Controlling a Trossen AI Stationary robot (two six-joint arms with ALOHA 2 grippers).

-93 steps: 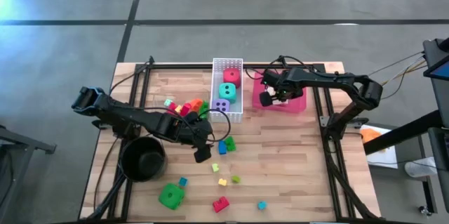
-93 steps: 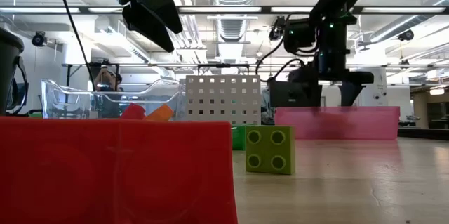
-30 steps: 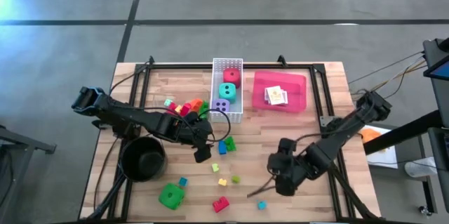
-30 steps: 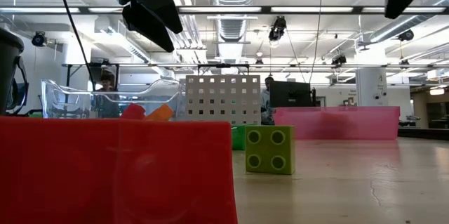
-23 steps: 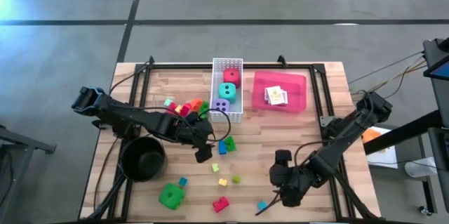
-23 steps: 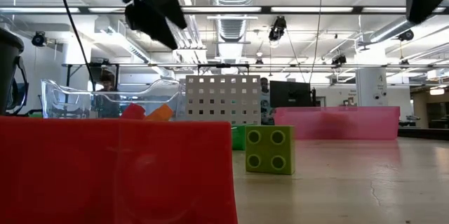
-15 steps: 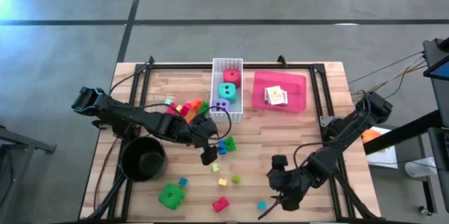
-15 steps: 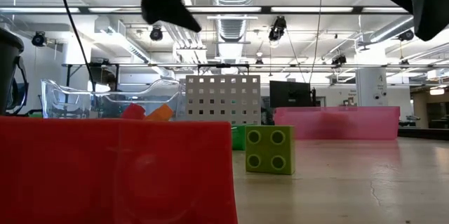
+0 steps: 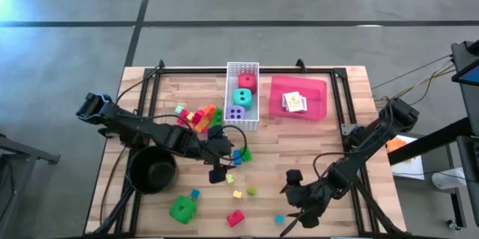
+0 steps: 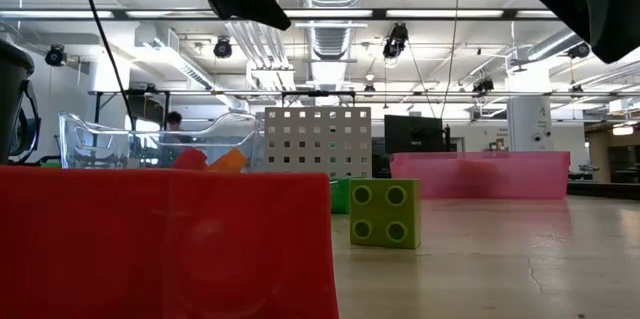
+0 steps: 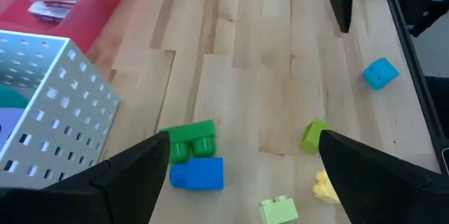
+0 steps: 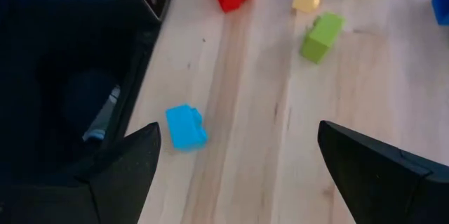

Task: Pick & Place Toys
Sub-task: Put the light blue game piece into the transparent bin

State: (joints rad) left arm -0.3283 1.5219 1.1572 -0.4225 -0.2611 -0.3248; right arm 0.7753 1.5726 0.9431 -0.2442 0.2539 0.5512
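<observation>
Hovering low at the near right of the table, the right gripper (image 9: 290, 207) has its fingers spread wide with nothing between them, and the small light-blue brick (image 9: 279, 219) lies just beside it, a little further toward the table's near edge. In the right wrist view that same light-blue brick (image 12: 185, 127) sits ahead of the fingers and off to one side of the gap rather than centred in it, so the next move probably calls for a sideways shift before descending. Its long axis cannot be told. The red brick (image 9: 236, 217) and the olive brick (image 9: 251, 191) lie further toward the table's middle, well apart from this gripper. The left gripper (image 9: 220, 165) is also wide open and empty, held over the cluster at the table's middle, with the green brick (image 11: 192, 138) and the blue brick (image 11: 198, 172) just ahead between its fingers. For the light-blue brick the right arm is clearly the nearer. The white basket (image 9: 230, 100) already holds three dice, and the red tray (image 9: 318, 100) a card pack.
</observation>
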